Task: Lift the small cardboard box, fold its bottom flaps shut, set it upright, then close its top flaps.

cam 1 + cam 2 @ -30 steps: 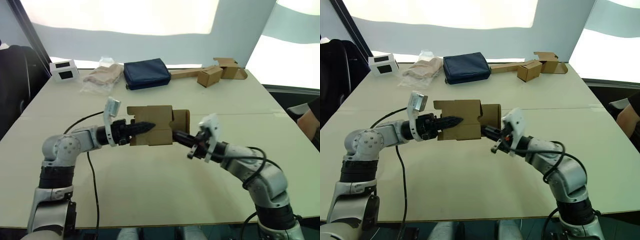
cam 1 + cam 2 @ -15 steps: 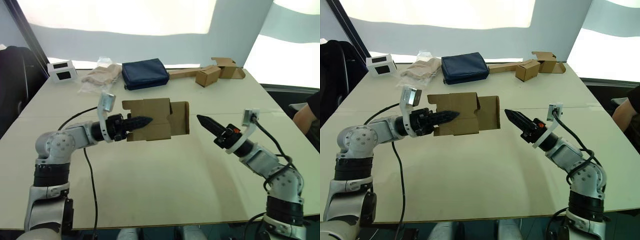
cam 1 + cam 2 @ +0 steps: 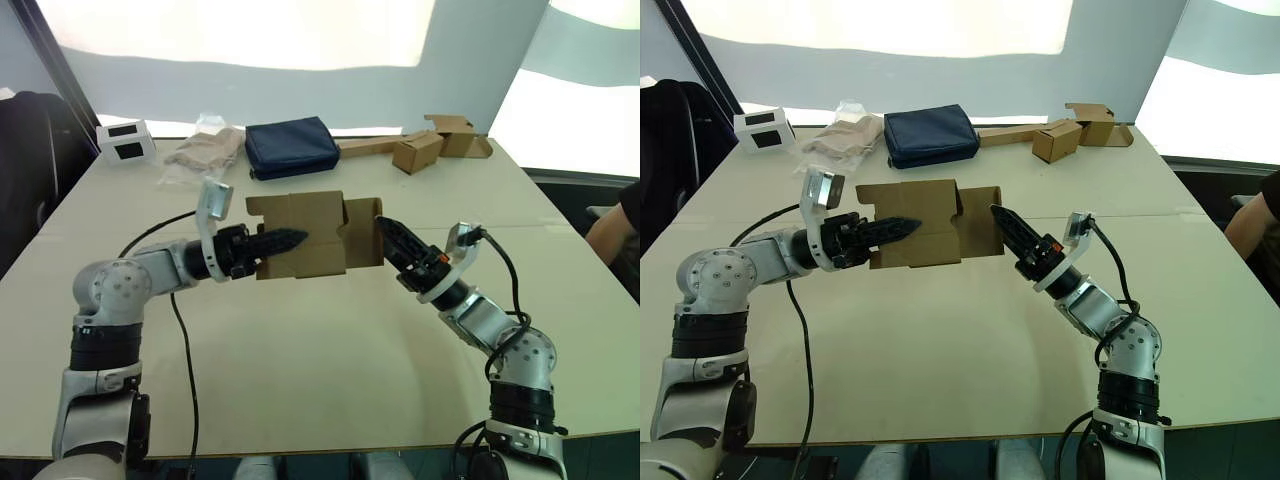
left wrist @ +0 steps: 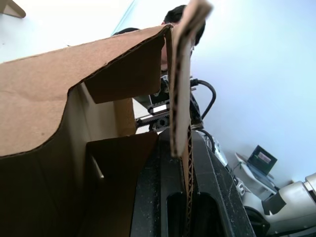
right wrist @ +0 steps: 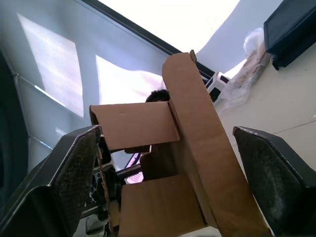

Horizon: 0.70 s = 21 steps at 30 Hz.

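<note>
Gaping right pincer facing small cardboard box

I see a table with a pale top. Along its far edge, from left to right: a white box with two dark windows at the far left corner; a clear bag of tan material just beside it; a navy pouch lying flat, touching or nearly touching the bag. At the far right lie a long cardboard strip and an oblong carton, with another open brown carton behind. A dark bag sits off the left edge.
</note>
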{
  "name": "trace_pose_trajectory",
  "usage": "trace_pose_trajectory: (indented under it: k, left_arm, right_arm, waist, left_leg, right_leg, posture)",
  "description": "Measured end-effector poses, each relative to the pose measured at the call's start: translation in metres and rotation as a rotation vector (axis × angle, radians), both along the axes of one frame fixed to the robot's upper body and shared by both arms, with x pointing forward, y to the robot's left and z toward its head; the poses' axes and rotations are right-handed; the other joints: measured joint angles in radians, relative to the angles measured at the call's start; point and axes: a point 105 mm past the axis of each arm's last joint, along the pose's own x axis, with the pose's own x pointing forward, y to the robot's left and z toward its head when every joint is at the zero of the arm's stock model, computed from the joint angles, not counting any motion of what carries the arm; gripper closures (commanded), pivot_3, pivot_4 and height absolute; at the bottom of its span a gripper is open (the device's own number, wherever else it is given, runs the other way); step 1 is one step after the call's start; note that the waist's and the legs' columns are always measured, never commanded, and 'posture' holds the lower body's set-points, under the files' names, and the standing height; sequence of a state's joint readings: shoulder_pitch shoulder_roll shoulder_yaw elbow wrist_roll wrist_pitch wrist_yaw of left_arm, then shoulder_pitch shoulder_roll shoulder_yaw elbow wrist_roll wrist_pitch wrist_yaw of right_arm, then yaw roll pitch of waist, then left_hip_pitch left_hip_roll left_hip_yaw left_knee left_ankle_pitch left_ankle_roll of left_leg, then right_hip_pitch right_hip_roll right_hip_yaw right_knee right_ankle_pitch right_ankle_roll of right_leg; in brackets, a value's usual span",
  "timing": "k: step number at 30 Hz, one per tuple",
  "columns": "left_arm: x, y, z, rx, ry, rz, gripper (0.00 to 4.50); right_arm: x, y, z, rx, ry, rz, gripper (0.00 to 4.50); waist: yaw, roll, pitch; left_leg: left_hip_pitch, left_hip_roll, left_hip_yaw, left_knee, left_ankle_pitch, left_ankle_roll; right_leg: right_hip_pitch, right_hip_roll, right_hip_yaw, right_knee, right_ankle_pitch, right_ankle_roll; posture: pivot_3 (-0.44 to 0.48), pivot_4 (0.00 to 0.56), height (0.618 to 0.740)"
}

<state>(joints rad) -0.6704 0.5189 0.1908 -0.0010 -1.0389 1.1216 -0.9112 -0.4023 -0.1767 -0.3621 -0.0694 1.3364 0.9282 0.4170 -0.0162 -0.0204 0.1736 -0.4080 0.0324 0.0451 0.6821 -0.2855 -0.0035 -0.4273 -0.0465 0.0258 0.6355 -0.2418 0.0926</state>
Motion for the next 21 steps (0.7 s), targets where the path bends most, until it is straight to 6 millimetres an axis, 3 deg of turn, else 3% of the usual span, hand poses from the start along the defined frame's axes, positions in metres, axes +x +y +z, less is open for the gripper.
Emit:
trace_pose_trajectory:
  k: [4,8,11,21]
  left_arm:
    - [0.000,-0.001,-0.002,0.005,0.004,-0.002,4.50]
    - [0.000,-0.002,-0.003,0.006,0.008,-0.007,4.50]
    - [-0.001,-0.002,-0.004,0.003,0.012,-0.008,4.50]
    - [-0.001,-0.003,-0.004,0.003,0.011,-0.010,4.50]
  right_arm:
    - [-0.028,0.017,0.012,-0.043,-0.083,0.084,0.05]
    - [-0.037,0.022,0.017,-0.065,-0.107,0.097,0.05]
    - [-0.036,0.022,0.013,-0.081,-0.085,0.085,0.73]
    - [-0.027,0.021,0.006,-0.153,-0.087,0.017,4.46]
  waist:
    - [0.000,0.000,0.000]
    - [0.000,0.000,0.000]
    - [0.000,0.000,0.000]
    - [0.000,0.000,0.000]
  left_leg:
    - [0.000,0.000,0.000,-0.001,0.000,0.000]
    - [0.000,0.000,0.000,-0.001,0.000,0.000]
    - [0.000,0.000,0.000,-0.001,0.000,0.000]
    - [0.000,0.000,0.000,-0.001,0.000,0.000]
  right_leg:
    - [0.000,0.000,0.000,0.000,0.000,0.000]
    - [0.000,0.000,0.000,0.000,0.000,0.000]
    - [0.000,0.000,0.000,0.000,0.000,0.000]
    - [0.000,0.000,0.000,0.000,0.000,0.000]
  posture:
    - [0.000,0.150,0.740]
    - [0.000,0.150,0.740]
    - [0.000,0.150,0.740]
    - [0.000,0.150,0.740]
